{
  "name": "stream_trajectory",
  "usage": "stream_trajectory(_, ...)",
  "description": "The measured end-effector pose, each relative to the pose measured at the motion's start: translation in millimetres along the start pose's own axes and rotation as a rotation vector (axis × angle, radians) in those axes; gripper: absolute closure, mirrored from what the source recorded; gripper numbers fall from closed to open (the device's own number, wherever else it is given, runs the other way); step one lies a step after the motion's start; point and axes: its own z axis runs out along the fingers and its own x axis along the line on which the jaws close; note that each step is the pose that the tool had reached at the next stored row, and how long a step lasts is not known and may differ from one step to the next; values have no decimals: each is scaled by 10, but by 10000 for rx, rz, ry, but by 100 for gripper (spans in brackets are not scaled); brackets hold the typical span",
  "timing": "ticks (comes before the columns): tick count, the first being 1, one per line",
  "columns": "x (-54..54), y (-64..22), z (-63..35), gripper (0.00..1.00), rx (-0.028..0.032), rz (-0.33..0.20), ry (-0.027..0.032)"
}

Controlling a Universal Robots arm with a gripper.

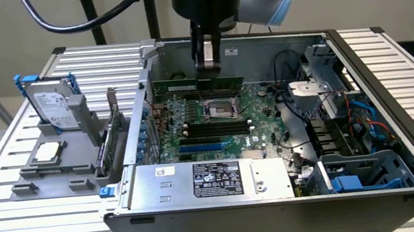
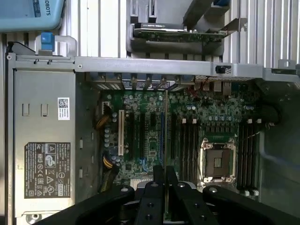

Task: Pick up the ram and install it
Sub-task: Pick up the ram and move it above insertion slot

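The hand (image 1: 208, 69) is nearly closed, and the ram (image 1: 188, 86) is pinched by its upper edge. One stick is held level inside the open computer case (image 1: 280, 213), at the far side of the single empty processor socket (image 1: 218, 110) in the exterior view. In the wrist view the ram (image 2: 166, 131) is seen edge-on between the fingers (image 2: 158, 180). One hard drive (image 1: 53, 104) and one silver processor chip (image 1: 47, 152) are set on the worktop (image 1: 412, 69). The black memory slots (image 1: 208, 128) cannot be counted surely. The ram does not touch the board.
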Motion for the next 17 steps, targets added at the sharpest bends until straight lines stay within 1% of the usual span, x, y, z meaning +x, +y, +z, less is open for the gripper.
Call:
stream_trajectory(2,-66,-40,30,87,1,1,0)
stream_trajectory(7,-242,-100,110,87,1,1,2)
stream_trajectory(9,-296,-132,144,87,0,-1,1)
stream_trajectory(13,-371,-196,209,87,2,3,0)
stream_trajectory(17,-415,-242,277,87,3,34,0)
